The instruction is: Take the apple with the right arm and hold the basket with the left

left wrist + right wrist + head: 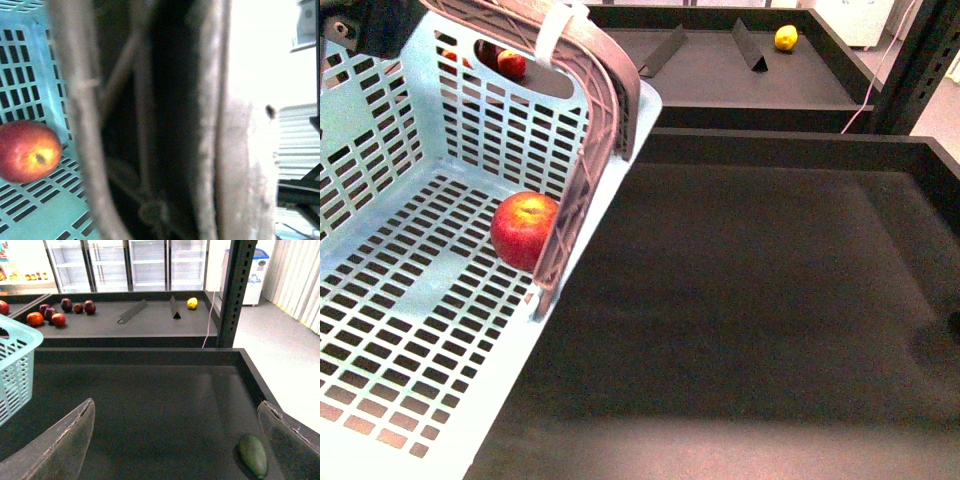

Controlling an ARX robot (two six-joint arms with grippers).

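The pale mint-blue basket hangs tilted at the left of the front view, its brown-mauve handles bound by a white band. The red apple with a yellowish patch lies on the basket's slotted floor against the handle-side wall. It also shows in the left wrist view. My left gripper is shut on the basket's handle, which fills that view, blurred. My right gripper is open and empty above the dark lower shelf, well away from the basket's rim. It is out of the front view.
A green avocado-like fruit lies on the lower shelf beside my right gripper's finger. The upper shelf holds a yellow lemon, several small dark red and orange fruits and two dark dividers. A black post stands at the right.
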